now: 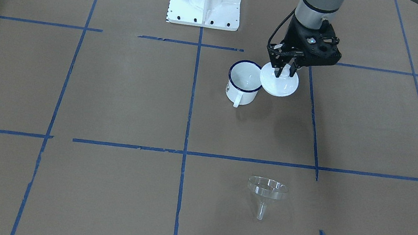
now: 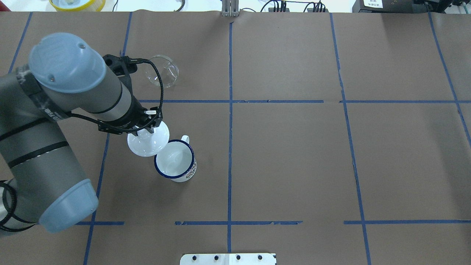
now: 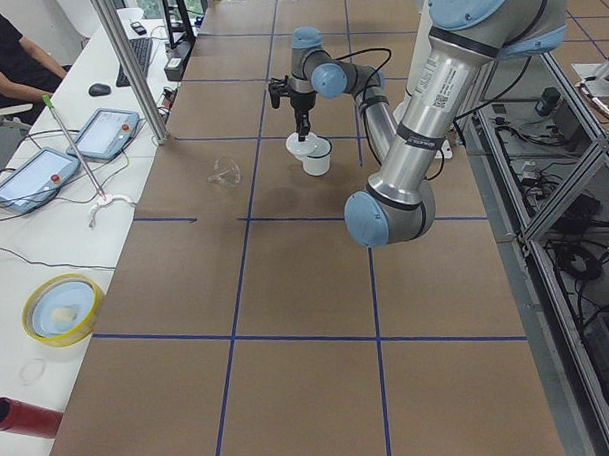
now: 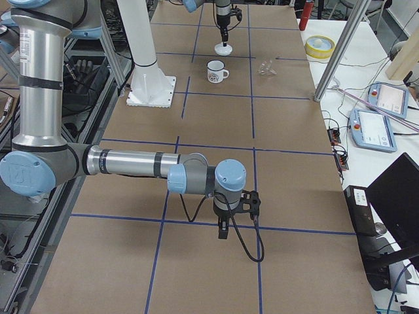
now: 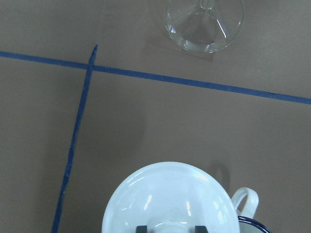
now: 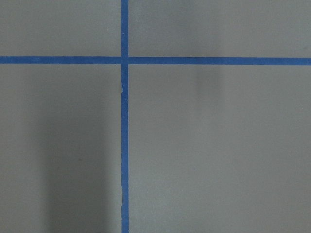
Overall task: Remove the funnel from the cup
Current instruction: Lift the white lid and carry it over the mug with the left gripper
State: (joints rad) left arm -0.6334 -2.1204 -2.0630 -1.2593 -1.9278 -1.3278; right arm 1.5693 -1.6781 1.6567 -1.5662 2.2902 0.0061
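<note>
Table (image 2: 294,165): brown paper with a blue tape grid. Left arm (image 2: 73,88) reaches over its left half. Right gripper (image 4: 223,230) sits well apart at the other end; can't tell its jaw state. Cup (image 1: 244,82) is upright with nothing in it. Lid (image 1: 280,86) hangs just beside the cup rim, with the left gripper (image 1: 285,71) pinched on its knob. Funnel (image 1: 267,189) is already out of the cup, lying on its side well beyond the left gripper on the side away from the robot base, spout pointing farther out. Left arm is much nearer. Only a tape line lies between, but the pincer is occupied by the lid.
</note>
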